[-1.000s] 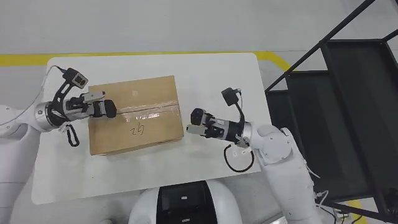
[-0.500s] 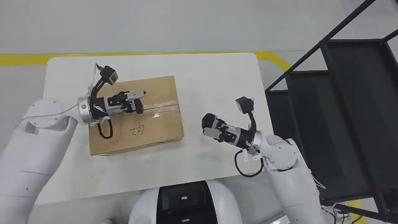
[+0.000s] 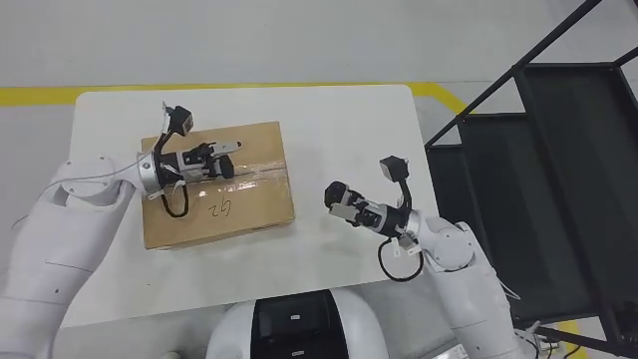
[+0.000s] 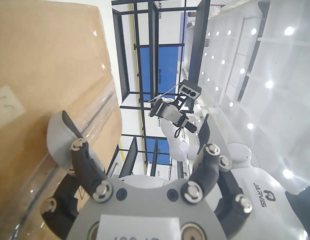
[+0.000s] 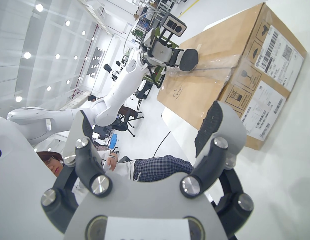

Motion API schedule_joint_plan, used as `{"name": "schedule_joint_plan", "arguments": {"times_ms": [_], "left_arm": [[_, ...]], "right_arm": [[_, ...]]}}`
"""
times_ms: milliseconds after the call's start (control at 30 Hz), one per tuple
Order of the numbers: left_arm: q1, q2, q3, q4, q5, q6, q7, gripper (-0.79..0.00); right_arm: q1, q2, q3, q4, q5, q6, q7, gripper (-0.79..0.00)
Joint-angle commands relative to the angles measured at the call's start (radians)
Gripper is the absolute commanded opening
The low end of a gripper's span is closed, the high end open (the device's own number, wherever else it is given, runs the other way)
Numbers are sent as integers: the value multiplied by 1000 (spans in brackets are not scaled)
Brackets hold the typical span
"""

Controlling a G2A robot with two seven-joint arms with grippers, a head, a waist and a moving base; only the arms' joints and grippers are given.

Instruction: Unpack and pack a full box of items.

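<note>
- item: box (image 3: 214, 199), brown card, shut, on the left part of the worktop (image 3: 349, 120). clear tape (image 3: 254, 172) seals the top seam.
- left jaws: spread wide over the box top at mid-seam. one finger (image 4: 60, 136) lies on the tape, the other is up off the card.
- right jaws: spread wide, holding nothing. they sit above the worktop just beside the box's labelled end (image 5: 267, 76), not touching it.
- step in hand, as i judge it: breaking the seal so the flaps can lift.
- handling notes:
  - keep the lower fingertip on the seam line, not out on the flap.
  - draw straight along the seam toward the labelled end.
  - press lightly, since the contents sit just under the card.
  - the box looks free to slide, so the right jaws would do well to brace that end before any pull.
</note>
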Motion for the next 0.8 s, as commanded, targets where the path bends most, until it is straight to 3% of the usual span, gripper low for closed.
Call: {"name": "schedule_joint_plan", "arguments": {"times_ms": [0, 267, 467, 767], "left_arm": [[9, 8, -24, 9, 13, -6, -22, 0], [93, 59, -172, -21, 121, -45, -106, 0], [178, 92, -309, -48, 113, -48, -129, 0], [255, 123, -471, 13, 108, -24, -93, 0]], "right_arm": [[2, 3, -2, -1, -2, -1, -4, 0], [2, 17, -8, -11, -25, 5, -26, 0], [5, 24, -27, -15, -39, 10, -50, 0], [18, 35, -47, -10, -42, 8, -79, 0]]}}
